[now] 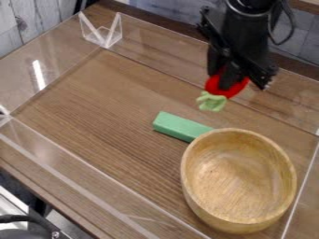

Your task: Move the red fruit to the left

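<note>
Gripper (232, 82): pointed steeply downward from the dark arm near the table's far edge; jaws nearly closed, pinched on the red fruit.
Red fruit (225, 86): held between the jaws, lifted clear of the wood; red body mostly hidden by the fingers, green leafy stem hanging out below and toward the left.
Fruit's place: in the air above the far right part of the table (93, 131), past the wooden bowl's far rim, touching nothing but the jaws.
Long axis: hard to read; stem end appears lowest, so the fruit is judged to hang roughly upright, slightly tilted.
Wooden bowl (202, 182): at the near right corner, empty, well below and nearer than the fruit.
Green block (184, 127): flat on the wood just beside the bowl's far left rim, below and a little left of the held fruit.
Key relation: the open wood toward the left edge lies leftward of the jaws; the green block sits first along that line.
Next move, judged: a leftward carry, kept high enough to pass over the block, then a lowering and release on bare wood.
Risk, judged: the glossy fruit could slip from the narrow pinch.
</note>
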Robot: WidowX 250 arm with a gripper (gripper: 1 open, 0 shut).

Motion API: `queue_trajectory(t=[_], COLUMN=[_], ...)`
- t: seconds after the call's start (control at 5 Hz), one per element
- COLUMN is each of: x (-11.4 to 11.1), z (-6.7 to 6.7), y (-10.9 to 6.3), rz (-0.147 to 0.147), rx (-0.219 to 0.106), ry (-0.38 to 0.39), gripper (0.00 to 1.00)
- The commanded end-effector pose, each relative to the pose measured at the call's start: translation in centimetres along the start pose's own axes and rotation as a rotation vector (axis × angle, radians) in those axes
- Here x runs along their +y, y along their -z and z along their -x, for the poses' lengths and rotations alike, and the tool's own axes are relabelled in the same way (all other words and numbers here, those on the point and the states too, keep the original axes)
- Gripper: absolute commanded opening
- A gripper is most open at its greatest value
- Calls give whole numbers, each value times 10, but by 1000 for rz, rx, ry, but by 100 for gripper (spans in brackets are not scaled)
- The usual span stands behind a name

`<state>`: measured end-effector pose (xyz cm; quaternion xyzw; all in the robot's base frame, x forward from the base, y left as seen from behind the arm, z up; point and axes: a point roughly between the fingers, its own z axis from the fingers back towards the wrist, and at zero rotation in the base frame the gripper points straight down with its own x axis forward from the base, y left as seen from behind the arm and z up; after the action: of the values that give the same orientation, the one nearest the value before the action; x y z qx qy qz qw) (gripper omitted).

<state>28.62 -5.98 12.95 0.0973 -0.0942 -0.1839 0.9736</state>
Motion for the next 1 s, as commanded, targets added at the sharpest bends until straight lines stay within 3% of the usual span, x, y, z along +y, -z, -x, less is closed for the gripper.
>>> queue_trajectory(t=[0.0, 0.2, 0.6, 0.8], x=[18, 29, 31, 44], z=[-15, -18, -16, -4], y=[-7, 3, -1, -4], rz=[-15, -21, -23, -33], rx=[-61, -60, -71, -89], ry=[-53, -86, -110, -148], gripper=[0, 0, 0, 0])
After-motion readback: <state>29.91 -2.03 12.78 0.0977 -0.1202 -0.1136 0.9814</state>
